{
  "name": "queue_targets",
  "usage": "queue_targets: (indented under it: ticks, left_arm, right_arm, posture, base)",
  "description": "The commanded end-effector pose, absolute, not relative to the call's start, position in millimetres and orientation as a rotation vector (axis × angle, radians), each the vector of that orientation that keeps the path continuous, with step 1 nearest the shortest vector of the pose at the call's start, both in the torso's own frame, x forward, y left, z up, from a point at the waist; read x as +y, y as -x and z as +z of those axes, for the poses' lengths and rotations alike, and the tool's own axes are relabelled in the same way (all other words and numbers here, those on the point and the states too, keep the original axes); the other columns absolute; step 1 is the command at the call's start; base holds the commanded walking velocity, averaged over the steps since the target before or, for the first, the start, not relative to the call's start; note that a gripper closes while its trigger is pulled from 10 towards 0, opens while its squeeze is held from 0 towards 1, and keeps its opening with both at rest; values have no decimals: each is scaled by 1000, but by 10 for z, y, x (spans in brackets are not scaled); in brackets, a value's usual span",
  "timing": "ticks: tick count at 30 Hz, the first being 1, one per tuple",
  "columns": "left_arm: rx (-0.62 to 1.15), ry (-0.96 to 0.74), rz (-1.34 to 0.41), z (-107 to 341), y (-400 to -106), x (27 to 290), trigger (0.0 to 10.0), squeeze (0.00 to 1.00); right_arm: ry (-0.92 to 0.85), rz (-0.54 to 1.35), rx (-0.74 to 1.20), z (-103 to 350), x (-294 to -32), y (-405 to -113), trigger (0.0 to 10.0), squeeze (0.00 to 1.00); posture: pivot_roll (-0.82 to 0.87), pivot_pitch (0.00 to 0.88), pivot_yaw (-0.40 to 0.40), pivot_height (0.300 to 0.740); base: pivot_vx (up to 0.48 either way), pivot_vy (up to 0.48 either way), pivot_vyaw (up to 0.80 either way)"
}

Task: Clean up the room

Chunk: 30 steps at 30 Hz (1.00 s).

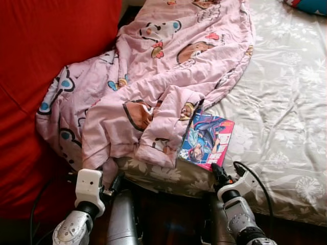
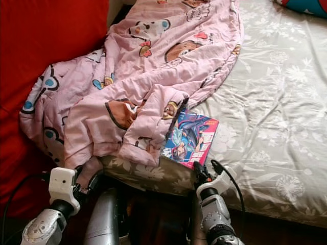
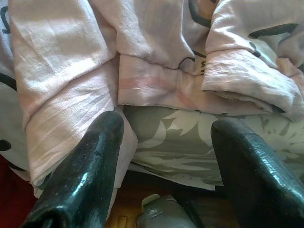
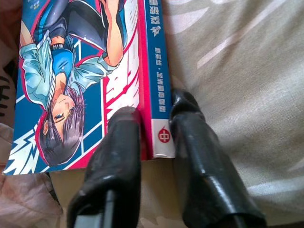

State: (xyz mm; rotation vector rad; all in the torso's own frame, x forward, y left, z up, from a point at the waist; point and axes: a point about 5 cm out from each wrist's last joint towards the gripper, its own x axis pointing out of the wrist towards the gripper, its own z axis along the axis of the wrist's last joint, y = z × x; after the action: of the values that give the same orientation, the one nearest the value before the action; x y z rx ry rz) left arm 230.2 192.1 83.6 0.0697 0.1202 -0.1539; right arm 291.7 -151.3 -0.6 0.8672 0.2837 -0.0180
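A comic book point(image 1: 207, 140) with a blue and red cover lies at the bed's near edge, partly under a fold of the pink cartoon blanket point(image 1: 153, 76). My right gripper point(image 4: 156, 111) is shut on the book's near corner point(image 4: 161, 137), with one finger point(image 4: 121, 142) on the cover and the other along the spine. My left gripper point(image 3: 166, 142) is open, low in front of the bed's side. It faces the blanket's hanging edge point(image 3: 71, 71) and holds nothing.
The bed has a grey floral sheet point(image 1: 286, 102), bare to the right of the blanket. A red surface point(image 1: 41, 51) rises along the left. A blue cushion corner point(image 1: 311, 5) shows at the far right. Dark wooden floor point(image 1: 168, 214) lies below the bed edge.
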Motion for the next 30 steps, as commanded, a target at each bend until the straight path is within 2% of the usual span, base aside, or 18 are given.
queue_targets:
  ticks: [1,10,19,24,30]
  left_arm:
    - [149,-79,-146,761,-2275,1944,10000,0]
    - [121,-69,-131,743,-2462,1907,10000,0]
    - [96,-43,-125,702,-2641,1812,10000,0]
    - [83,-32,-109,672,-2706,1800,10000,0]
    - [78,-28,-104,652,-2745,1781,10000,0]
  right_arm:
    - [-846,-41,357,-110,-1440,-2836,0,0]
    - [-750,-124,201,79,-1680,-2958,0,0]
    - [-672,-186,98,111,-1824,-2857,0,0]
    - [-622,-283,56,111,-1883,-2744,0,0]
    - [-553,-306,-20,287,-1970,-2823,0,0]
  posture:
    - [147,259,55,581]
    - [104,198,26,581]
    - [44,128,-9,581]
    - [30,100,-27,581]
    - [20,83,-32,581]
  base:
    - [0,0,0]
    - [0,0,0]
    - [0,0,0]
    - [0,0,0]
    - [0,0,0]
